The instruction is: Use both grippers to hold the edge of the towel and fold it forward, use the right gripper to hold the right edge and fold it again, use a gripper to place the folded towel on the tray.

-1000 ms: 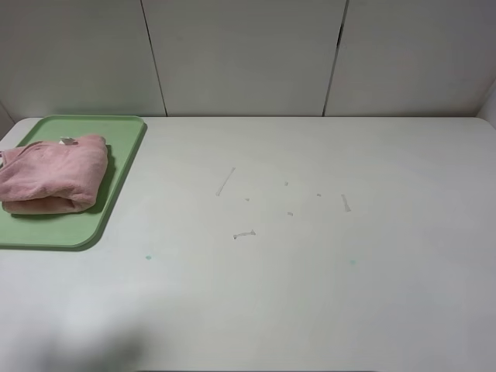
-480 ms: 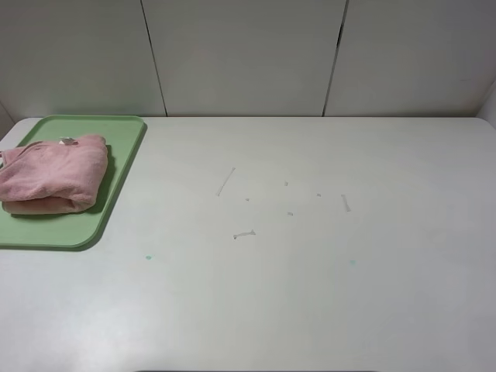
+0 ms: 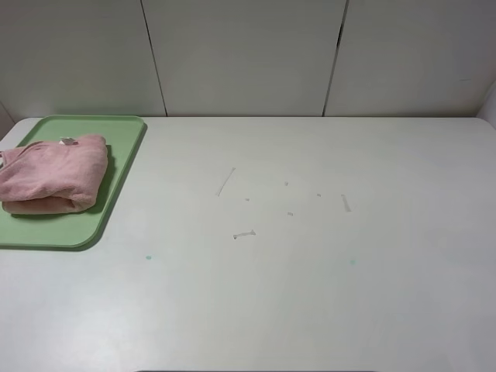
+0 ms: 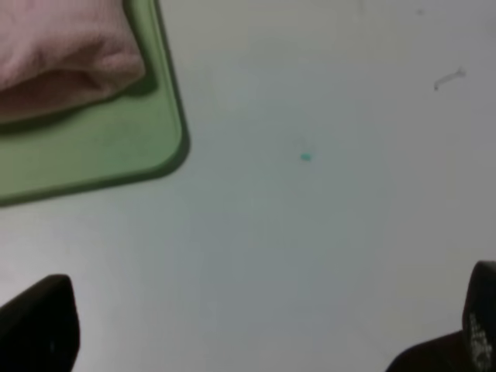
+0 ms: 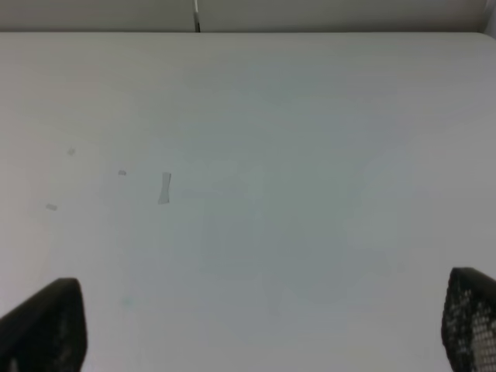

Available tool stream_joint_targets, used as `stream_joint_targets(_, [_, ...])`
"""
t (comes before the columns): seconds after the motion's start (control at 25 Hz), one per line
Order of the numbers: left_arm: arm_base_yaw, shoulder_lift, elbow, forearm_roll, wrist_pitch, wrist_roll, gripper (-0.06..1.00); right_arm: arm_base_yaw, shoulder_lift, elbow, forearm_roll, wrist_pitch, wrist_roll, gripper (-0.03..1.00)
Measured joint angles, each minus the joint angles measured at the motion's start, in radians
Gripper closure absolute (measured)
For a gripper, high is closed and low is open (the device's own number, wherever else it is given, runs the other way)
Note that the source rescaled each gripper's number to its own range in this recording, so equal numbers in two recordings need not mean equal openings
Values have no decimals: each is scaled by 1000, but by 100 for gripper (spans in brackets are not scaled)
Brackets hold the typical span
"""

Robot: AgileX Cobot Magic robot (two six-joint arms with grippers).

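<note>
The folded pink towel lies on the green tray at the far left of the white bench. The left end effector hangs nearby over bare bench, fingers spread wide, holding nothing. The right end effector, likewise spread and empty, hangs over the bench's right half. Judgement: placement looks complete; nothing remains but keeping both arms clear.

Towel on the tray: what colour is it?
Pink towel, on a green tray; clearest from the high camera.
</note>
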Motion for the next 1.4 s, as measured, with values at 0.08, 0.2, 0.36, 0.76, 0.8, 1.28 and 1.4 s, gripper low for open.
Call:
stream_joint_targets(0.08, [0,-44,1,0,1,6,-5,0,0,0,0,0,0,-3])
stream_joint_targets(0.2, [-9,-127,1,0,1,10,-5,0,0,0,0,0,0,-3])
stream_joint_targets(0.36, [-54,-144,1,-3,3,27,-5,0,0,0,0,0,0,-3])
stream_joint_targets(0.76, [-156,-148,1,-5,3,32,-5,0,0,0,0,0,0,-3])
stream_joint_targets(0.8, [-156,-148,1,-5,3,32,-5,0,0,0,0,0,0,-3])
stream_joint_targets(1.28, [-156,-148,1,-5,3,32,-5,0,0,0,0,0,0,-3])
stream_joint_targets(1.4, [-156,-148,1,-5,3,32,-5,0,0,0,0,0,0,-3])
